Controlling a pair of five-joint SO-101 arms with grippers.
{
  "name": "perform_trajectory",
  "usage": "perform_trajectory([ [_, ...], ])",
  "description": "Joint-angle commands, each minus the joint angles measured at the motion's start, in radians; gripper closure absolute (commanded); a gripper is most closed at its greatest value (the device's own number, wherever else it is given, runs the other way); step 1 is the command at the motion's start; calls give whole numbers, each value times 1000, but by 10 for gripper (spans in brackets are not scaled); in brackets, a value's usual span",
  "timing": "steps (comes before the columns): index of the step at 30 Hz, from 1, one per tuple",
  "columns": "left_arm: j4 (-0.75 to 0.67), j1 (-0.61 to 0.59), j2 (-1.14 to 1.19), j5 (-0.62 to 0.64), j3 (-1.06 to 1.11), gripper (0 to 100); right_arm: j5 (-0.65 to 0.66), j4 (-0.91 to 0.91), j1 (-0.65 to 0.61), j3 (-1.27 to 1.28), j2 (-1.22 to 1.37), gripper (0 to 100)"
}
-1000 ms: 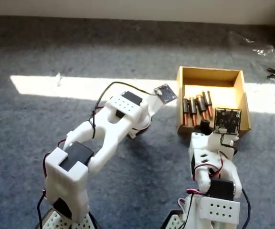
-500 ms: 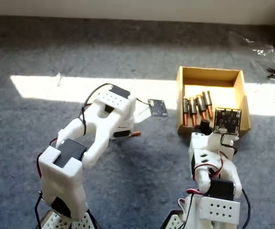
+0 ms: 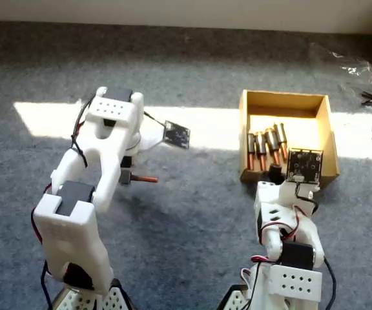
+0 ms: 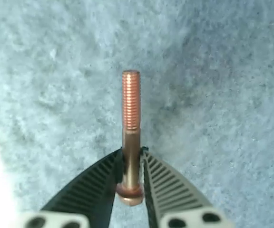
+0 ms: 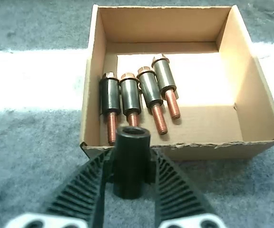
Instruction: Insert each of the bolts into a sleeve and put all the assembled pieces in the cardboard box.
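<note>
The left gripper point(image 4: 132, 153) is clamping a copper-coloured bolt point(image 4: 131, 114). Its two black ribbed fingers point(image 4: 92, 185) are pressing on either side of the smooth shank just above the head, so the head is sitting back between them and the threaded end is sticking out well past the fingertips. In the high view this bolt is lying roughly level over the grey carpet point(image 3: 192, 226), pointing toward the side where the cardboard box point(image 5: 165, 23) is standing, with a clear stretch of carpet between its tip and the box. The right gripper point(image 5: 131, 153) is gripping a black sleeve point(image 5: 131, 166), the fingers closing on its sides and its open end facing toward the box. The sleeve is hovering just outside the box's near wall; whether it is touching the cardboard cannot be told. Inside the box four assembled pieces point(image 5: 149, 88) are lying side by side, each a bolt wearing a dark sleeve, with heads toward the far wall and threaded ends pointing toward the near wall. The bolt and the held sleeve are sitting well apart, one in each gripper.
</note>
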Motion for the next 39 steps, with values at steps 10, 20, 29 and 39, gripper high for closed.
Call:
perform_trajectory([
  [10,-14,-1,-4,-634,1,995,12,-31,4,-13,-13,993],
  [20,-160,2,104,-345,-10,967,12,-31,4,-12,-13,993],
  [29,-158,5,122,-249,-59,857,12,-31,4,-12,-13,993],
  [39,44,21,120,-64,-317,857,12,-33,4,-12,-13,993],
])
